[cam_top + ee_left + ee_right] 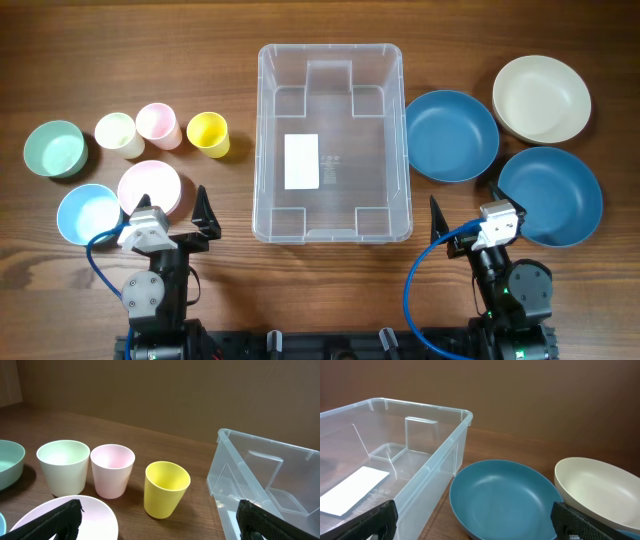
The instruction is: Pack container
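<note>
Container (pixel 345 130) empty; likely light, stiff, slick plastic, so take the rim at 6 o'clock. Left hand (pixel 170 213) and right hand (pixel 467 211) spread, holding nothing.

Over on the left of the wooden table (pixel 130 50), three cups are standing upright in a row: a pale cream cup (pixel 116 133), a pink cup (pixel 158 125) just beside it, and a yellow cup (pixel 208 133) slightly apart. A mint green bowl (pixel 54 149) is sitting at the row's far left end. Nearer the front edge, a pink bowl (pixel 150 180) and a light blue bowl (pixel 85 212) are lying close together. On the right, a dark blue bowl (pixel 451 135) is sitting next to a cream bowl (pixel 541 98), and a second dark blue bowl (pixel 555 190) is resting in front of them, all open side up.
</note>
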`<control>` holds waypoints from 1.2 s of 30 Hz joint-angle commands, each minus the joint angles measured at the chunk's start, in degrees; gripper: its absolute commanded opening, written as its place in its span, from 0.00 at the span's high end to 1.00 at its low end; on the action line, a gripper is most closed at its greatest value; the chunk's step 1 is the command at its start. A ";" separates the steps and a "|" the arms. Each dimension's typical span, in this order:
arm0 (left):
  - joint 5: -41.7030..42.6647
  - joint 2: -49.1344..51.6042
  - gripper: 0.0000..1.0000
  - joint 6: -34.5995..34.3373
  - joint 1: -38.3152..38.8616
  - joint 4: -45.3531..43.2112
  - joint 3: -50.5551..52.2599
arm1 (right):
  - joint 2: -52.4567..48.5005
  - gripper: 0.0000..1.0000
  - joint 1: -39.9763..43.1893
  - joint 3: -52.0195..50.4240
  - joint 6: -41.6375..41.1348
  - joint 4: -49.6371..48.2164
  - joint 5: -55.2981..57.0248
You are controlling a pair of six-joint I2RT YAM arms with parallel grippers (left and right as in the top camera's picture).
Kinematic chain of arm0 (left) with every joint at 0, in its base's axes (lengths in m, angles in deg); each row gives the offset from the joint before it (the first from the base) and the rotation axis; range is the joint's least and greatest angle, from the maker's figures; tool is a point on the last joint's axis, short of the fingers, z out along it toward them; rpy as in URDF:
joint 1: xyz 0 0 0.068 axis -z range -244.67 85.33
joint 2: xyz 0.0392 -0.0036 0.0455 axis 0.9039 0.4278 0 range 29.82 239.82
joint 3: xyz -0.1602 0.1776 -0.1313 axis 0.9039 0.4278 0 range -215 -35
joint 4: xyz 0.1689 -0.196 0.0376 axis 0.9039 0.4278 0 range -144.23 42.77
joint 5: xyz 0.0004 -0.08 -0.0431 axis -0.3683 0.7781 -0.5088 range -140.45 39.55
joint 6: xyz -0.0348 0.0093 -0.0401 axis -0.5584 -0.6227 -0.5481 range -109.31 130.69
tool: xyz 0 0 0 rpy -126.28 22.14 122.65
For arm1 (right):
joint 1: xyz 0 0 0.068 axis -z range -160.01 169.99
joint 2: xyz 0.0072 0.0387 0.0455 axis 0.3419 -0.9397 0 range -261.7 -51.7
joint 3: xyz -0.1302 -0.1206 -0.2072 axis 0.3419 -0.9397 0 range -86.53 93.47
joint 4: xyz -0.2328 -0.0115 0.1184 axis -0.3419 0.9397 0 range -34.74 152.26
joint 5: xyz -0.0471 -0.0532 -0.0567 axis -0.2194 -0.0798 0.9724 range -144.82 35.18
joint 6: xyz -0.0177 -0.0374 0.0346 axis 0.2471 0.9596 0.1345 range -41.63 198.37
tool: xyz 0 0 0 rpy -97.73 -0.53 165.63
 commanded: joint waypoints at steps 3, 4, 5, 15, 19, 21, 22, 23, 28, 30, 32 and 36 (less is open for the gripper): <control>-0.55 -0.20 0.00 1.09 0.31 0.24 0.31 | -0.02 0.00 0.13 0.00 -0.87 -0.44 0.59; -0.55 -0.20 0.00 1.09 0.31 0.26 0.31 | -0.02 0.00 0.13 0.00 -0.85 -0.44 0.59; -0.55 -0.20 0.00 1.09 0.31 0.24 0.31 | -0.02 0.00 0.13 0.00 -0.87 -0.44 0.59; -0.55 -0.20 0.00 1.11 0.31 0.26 0.31 | -0.02 0.00 0.13 0.00 -0.87 -0.44 0.59; -0.55 -0.20 0.00 1.11 0.31 0.26 0.31 | -0.02 0.00 0.13 0.00 -0.85 -0.44 0.59; -0.55 -0.20 0.00 1.11 0.28 0.26 0.31 | -0.02 0.00 0.13 0.00 -0.85 -0.44 0.59; -0.55 -0.20 0.00 1.11 0.31 0.24 0.31 | -0.02 0.00 0.13 0.00 -0.85 -0.44 0.59; -0.55 -0.20 0.00 1.09 0.28 0.24 0.31 | -0.02 0.00 0.13 0.00 -0.85 -0.44 0.59; -0.55 -0.20 0.00 1.11 0.31 0.26 0.31 | -0.02 0.00 0.13 0.00 -0.87 -0.44 0.59; -0.55 -0.20 0.00 1.11 0.31 0.26 0.31 | -0.02 0.00 0.13 0.00 -0.85 -0.44 0.59; -0.55 -0.20 0.00 1.11 0.31 0.26 0.31 | -0.02 0.00 0.13 0.00 -0.85 -0.44 0.59; -0.52 -0.20 0.00 1.09 0.31 -0.28 0.31 | -0.02 0.00 0.13 0.00 -0.90 -0.50 0.57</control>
